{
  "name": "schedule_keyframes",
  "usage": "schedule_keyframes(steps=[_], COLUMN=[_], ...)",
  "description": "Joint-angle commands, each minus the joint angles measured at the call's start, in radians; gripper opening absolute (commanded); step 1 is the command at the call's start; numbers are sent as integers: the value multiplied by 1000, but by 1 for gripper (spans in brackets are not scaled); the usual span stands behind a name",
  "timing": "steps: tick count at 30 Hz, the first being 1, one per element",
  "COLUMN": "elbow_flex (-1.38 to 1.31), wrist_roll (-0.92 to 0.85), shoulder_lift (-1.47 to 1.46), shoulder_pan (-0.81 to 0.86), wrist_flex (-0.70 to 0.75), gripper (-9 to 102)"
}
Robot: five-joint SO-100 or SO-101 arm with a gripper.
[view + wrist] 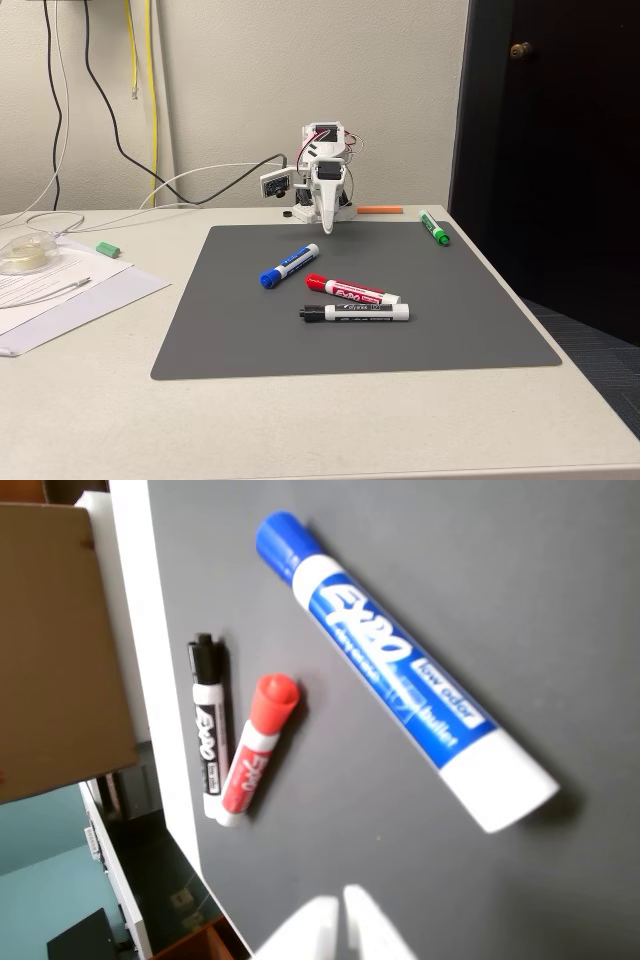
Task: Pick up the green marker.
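Fixed view: A white arm stands at the far edge of a dark grey mat (400, 330) on a pale table (300, 430). Its gripper (326, 226) points down, tip just above the mat's far edge; the fingers look pressed together into one narrow point, nothing between them. The green marker (433, 228) lies at the mat's far right corner, well apart from the gripper, with open mat between them. A blue marker (289, 266) lies slantwise near the mat's middle. In front of it, a red marker (351, 291) and a black marker (354, 312) lie close together. An orange stick (379, 210) rests on the table behind the mat. A small green piece (108, 248), papers (60, 290) and a tape roll (28, 254) sit at left. Cables (150, 100) hang down the wall.

Wrist view: The gripper's (343, 925) two white fingertips enter from the bottom edge, nearly touching, holding nothing. The blue marker (400, 670) is large, with a smooth, glossy printed barrel and rounded cap. The red marker (258, 748) and black marker (208, 725) lie side by side near the mat's edge. A brown cardboard box (55, 650) fills the left.
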Motion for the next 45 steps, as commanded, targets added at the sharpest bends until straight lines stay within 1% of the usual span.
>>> schedule_keyframes(steps=[1,25,28,29,30,33,36,40,43,45], elbow_flex=[-6,-6,-6,-15,-40,-137,-184,-238,-370,-509], wrist_roll=[5,5,-6,-57,-114,-106,-192,-238,-290,-339], shoulder_lift=[6,6,5,5,5,5,5,-21,-178,-322], shoulder_pan=[-5,-5,-5,-5,-5,5,-43,-69,-86,-100], wrist_flex=[-6,-6,-21,-25,-21,-28,-66,-92,-84,-43], gripper=[0,0,0,0,0,0,0,0,0,0])
